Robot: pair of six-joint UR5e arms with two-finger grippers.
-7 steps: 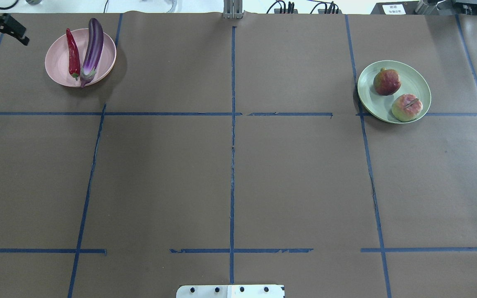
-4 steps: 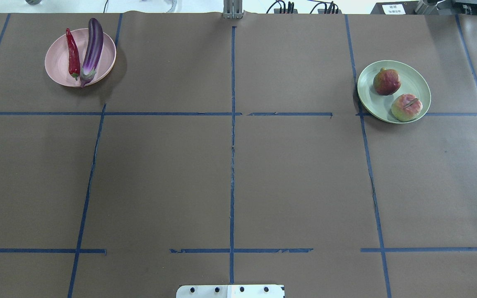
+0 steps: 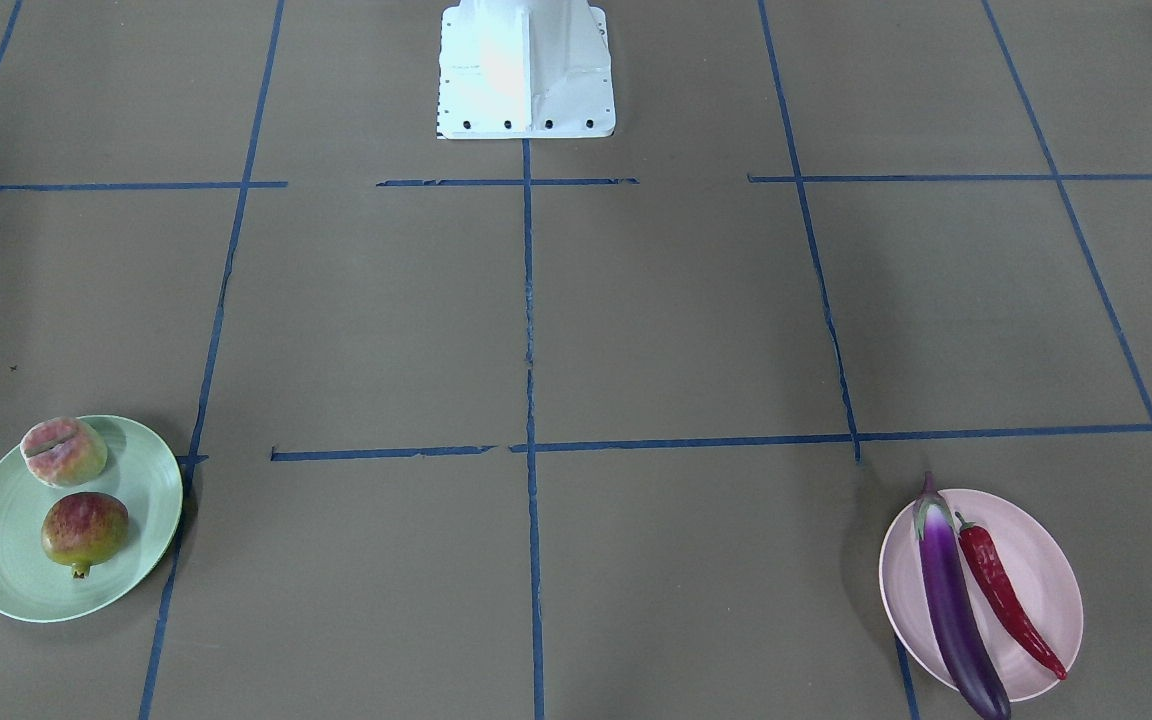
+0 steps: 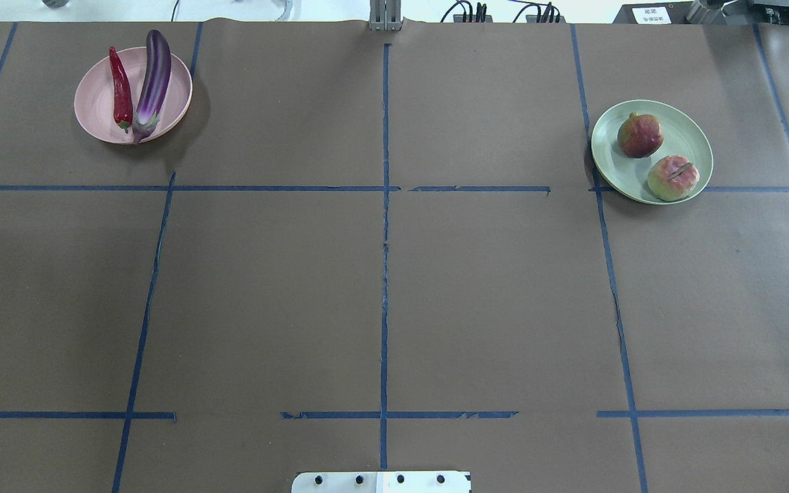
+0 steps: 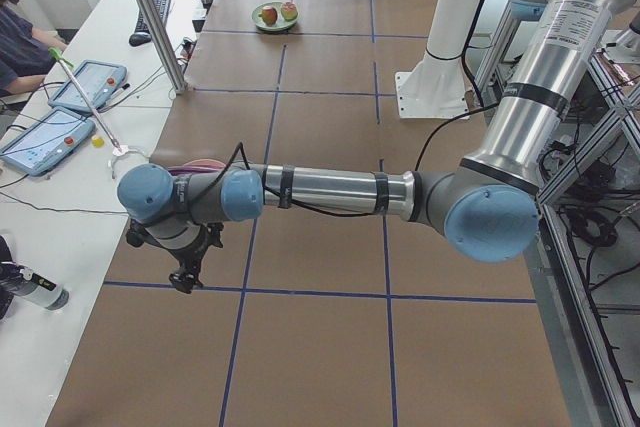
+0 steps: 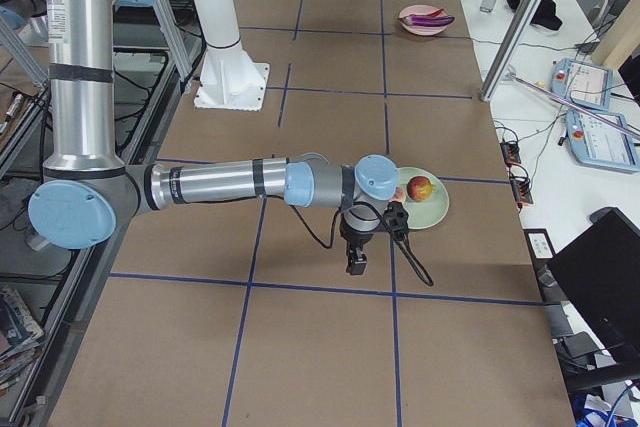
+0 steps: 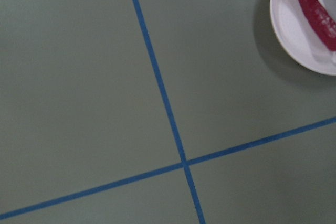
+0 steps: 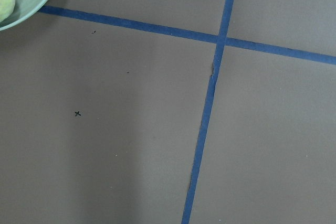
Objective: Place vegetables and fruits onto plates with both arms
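1. Front-facing view: the long glossy purple eggplant (image 3: 951, 590) lies against the slim bright-red chili pepper (image 3: 1006, 600) on the pale pink round plastic plate (image 3: 1051, 565). Its blunt end overhangs the near rim, so I judge that a knock to the plate could tip it off. The creased pink-cream peach (image 3: 63, 451) and the red-green pomegranate (image 3: 84, 530) sit slightly apart on the pale mint-green round plate (image 3: 1, 570).
2. Overhead view: no arm shows. The plates are well apart and both loaded, so the sorting looks finished. The peach sits close to the rim and might roll off.
3. Left side view: the left gripper (image 5: 184, 275) hangs over the brown tabletop (image 5: 320, 347) near the pink plate. Whether its pincer is wide or narrow, I cannot tell. A low sweep could clip the plate.
4. Right side view: the right gripper (image 6: 356, 259) hangs just beside the green plate, pincer likewise unreadable.
5. Wrist views: parts of both plates show, with the chili and part of the peach, no fingers.
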